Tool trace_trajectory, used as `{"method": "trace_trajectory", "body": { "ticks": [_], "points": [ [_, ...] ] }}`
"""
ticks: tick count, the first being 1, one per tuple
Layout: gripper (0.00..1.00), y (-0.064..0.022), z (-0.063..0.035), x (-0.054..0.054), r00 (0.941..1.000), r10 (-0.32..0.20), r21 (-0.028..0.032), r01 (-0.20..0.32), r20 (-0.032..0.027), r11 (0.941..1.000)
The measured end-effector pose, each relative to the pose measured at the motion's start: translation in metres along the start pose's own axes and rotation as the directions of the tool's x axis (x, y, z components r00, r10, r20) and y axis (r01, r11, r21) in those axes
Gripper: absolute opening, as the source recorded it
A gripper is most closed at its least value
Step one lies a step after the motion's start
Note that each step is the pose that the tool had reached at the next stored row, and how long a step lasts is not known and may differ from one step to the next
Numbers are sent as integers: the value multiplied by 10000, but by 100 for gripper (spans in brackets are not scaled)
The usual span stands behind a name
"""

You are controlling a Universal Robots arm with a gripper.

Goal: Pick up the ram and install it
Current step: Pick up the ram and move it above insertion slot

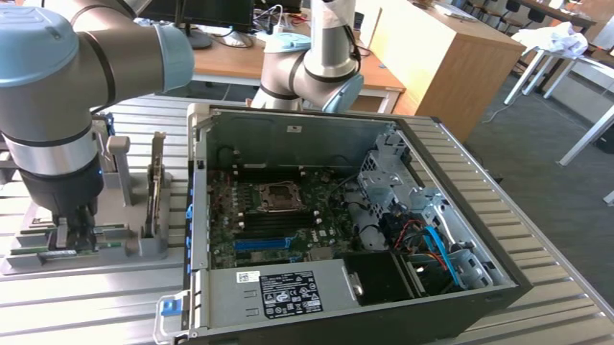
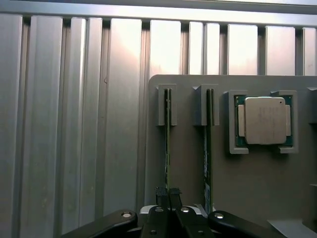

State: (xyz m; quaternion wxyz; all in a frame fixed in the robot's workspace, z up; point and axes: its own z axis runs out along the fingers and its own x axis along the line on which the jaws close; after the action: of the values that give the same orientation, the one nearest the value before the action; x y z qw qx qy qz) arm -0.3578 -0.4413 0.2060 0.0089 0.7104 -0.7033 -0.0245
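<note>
In the wrist view, two green ram sticks stand on edge in the slots of a grey holder plate [image 2: 247, 188]. My gripper [image 2: 167, 194] is shut on the thin top edge of one ram stick [image 2: 167, 144]. The second ram stick [image 2: 207, 148] stands in the neighbouring slot, untouched. In the exterior view, the gripper [image 1: 72, 241] reaches straight down into the holder [image 1: 149, 248] at the exterior view's left. The gripped ram shows there on both sides of the fingers.
A square silver processor chip [image 2: 265, 120] lies in its own pocket on the holder. The open computer case [image 1: 461, 180] lies to the exterior view's right of the holder, showing its motherboard [image 1: 278, 208] and power supply [image 1: 278, 291]. Everything rests on a ribbed metal table [image 2: 74, 124].
</note>
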Motion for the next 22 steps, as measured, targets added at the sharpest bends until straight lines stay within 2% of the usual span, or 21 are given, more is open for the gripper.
{"method": "trace_trajectory", "body": {
  "ticks": [5,10,21,22],
  "points": [
    [11,5,-121,-3,10000,1,-4,-1,1,10000],
    [11,13,-297,-7,10000,1,-10,-1,0,10000],
    [11,29,-768,-17,10000,2,-23,-2,-15,10000],
    [11,35,-893,-20,10000,3,-22,-3,-20,10000]
  ]
}}
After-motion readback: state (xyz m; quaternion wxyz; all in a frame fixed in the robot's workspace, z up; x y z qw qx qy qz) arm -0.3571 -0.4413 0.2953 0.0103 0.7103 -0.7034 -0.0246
